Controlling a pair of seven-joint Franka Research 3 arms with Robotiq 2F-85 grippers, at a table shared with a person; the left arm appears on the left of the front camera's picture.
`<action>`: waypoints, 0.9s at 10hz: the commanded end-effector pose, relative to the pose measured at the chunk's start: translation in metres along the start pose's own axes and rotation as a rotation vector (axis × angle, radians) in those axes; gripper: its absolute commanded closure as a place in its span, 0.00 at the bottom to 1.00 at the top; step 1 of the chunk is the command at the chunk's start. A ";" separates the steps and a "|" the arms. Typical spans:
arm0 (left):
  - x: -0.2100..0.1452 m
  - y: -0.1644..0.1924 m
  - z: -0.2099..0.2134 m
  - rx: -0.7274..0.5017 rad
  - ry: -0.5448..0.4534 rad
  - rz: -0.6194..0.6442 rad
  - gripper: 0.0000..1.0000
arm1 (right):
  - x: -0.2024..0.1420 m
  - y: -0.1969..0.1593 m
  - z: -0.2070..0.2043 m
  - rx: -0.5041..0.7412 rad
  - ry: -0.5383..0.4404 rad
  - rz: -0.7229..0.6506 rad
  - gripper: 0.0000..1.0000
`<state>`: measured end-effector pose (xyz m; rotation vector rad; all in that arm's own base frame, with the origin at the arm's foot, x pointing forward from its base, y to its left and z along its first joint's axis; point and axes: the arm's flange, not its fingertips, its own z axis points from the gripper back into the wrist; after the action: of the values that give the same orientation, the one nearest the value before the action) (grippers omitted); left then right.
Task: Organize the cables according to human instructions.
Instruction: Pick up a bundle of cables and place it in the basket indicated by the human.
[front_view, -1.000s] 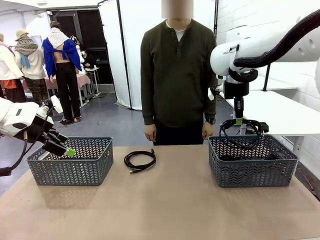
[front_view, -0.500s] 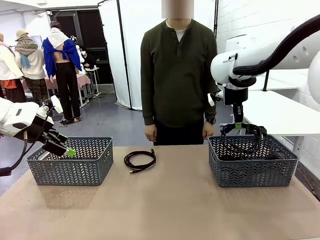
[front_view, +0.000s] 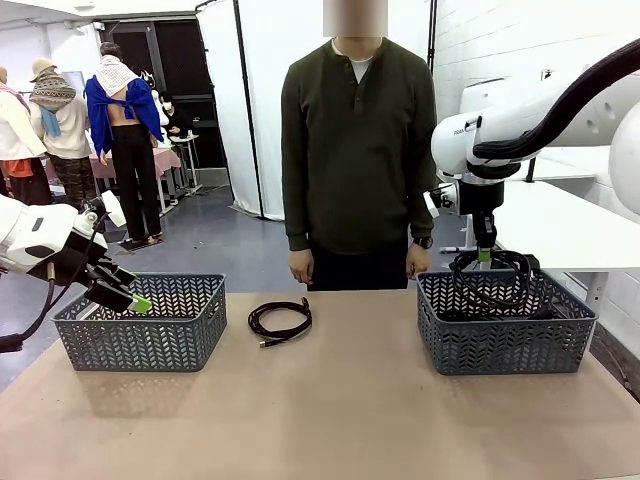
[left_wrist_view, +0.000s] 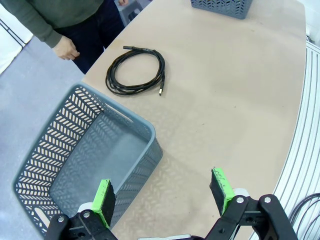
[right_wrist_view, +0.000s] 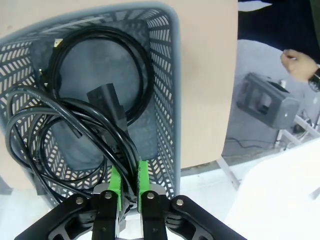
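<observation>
My right gripper (front_view: 484, 256) is shut on a looped black cable (front_view: 507, 259) that hangs partly inside the right grey basket (front_view: 505, 340). In the right wrist view the green fingers (right_wrist_view: 115, 182) pinch the held cable (right_wrist_view: 100, 122) above another coiled cable (right_wrist_view: 148, 75) lying on the basket (right_wrist_view: 172, 100) floor. A third coiled cable (front_view: 280, 320) lies on the table between the baskets, and it shows in the left wrist view as well (left_wrist_view: 136, 72). My left gripper (front_view: 130, 298) (left_wrist_view: 162, 195) stands open over the near edge of the empty left basket (front_view: 140, 325) (left_wrist_view: 85, 150).
The person (front_view: 355, 150) stands at the far side of the table with both hands down, one hand (left_wrist_view: 67, 50) near the table edge. The brown tabletop (front_view: 330, 410) lies bare in front of the baskets. A white table (front_view: 570, 225) stands behind the right basket.
My right gripper has moved a little right and down with the cable, lowering its loops into the right basket. The left arm and the table cable have not moved.
</observation>
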<state>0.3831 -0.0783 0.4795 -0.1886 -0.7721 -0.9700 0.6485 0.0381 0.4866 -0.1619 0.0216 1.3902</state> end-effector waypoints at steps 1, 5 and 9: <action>-0.002 0.003 -0.002 -0.009 -0.007 -0.003 0.00 | 0.000 -0.019 0.000 -0.007 -0.004 0.025 1.00; -0.002 0.003 -0.002 -0.009 -0.007 -0.003 0.00 | 0.009 -0.022 -0.014 0.015 0.004 0.045 1.00; -0.002 0.003 -0.002 -0.009 -0.007 -0.003 0.00 | 0.011 -0.019 -0.024 0.025 -0.007 0.045 1.00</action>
<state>0.3831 -0.0783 0.4795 -0.1886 -0.7721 -0.9700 0.6688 0.0446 0.4624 -0.1374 0.0350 1.4036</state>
